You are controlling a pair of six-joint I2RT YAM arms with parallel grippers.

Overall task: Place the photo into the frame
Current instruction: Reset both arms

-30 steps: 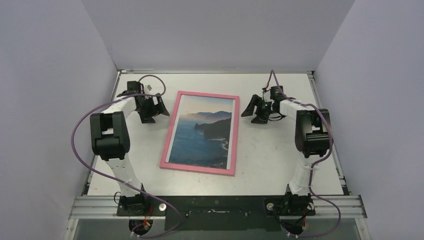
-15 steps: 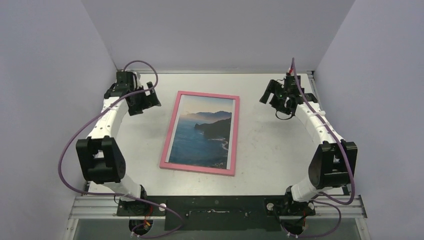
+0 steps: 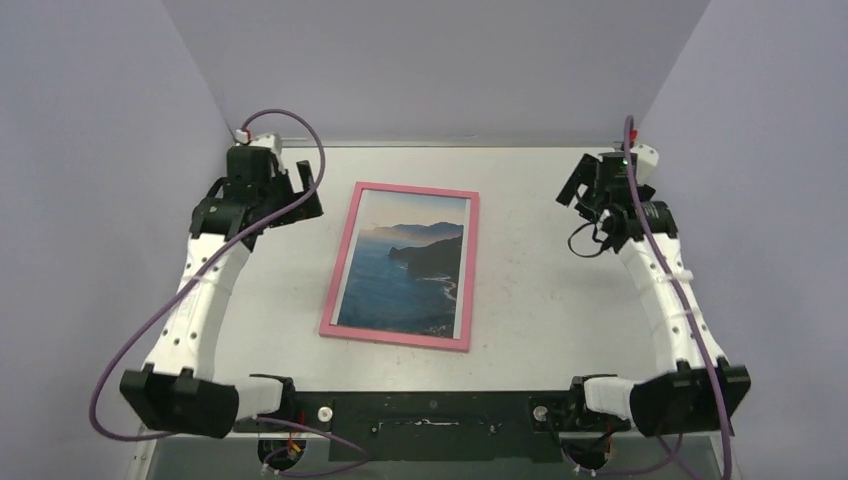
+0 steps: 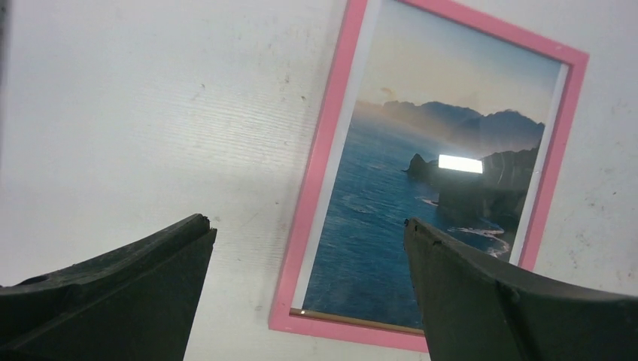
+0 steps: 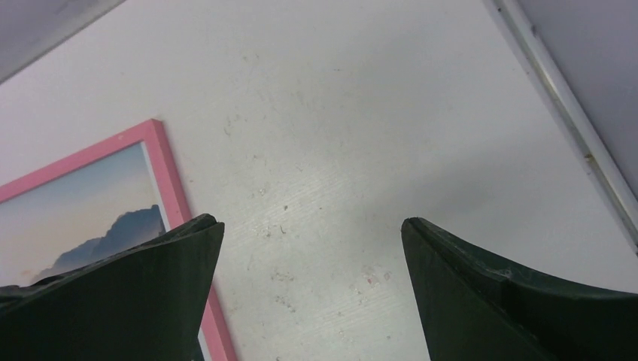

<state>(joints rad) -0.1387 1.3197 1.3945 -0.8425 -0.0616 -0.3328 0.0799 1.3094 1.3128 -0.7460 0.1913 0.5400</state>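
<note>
The pink frame lies flat, front up, in the middle of the table. The photo of blue sea, dark mountains and pale sky sits inside it. My left gripper hangs over bare table left of the frame's far end, open and holding nothing. The left wrist view shows the frame and photo between and beyond the wide jaws of the left gripper. My right gripper hovers open and holding nothing, well right of the frame, near the far right corner. The right gripper frames bare table, with the frame's corner at its left.
Grey walls enclose the table on three sides. A metal rail runs along the right table edge, close to the right gripper. Purple cables loop over both arms. A glare patch sits on the photo.
Both arms have stretched outward and away from the frame, the left toward the far left, the right toward the far right corner. Both jaws have opened wider. Frame and photo have not moved.
</note>
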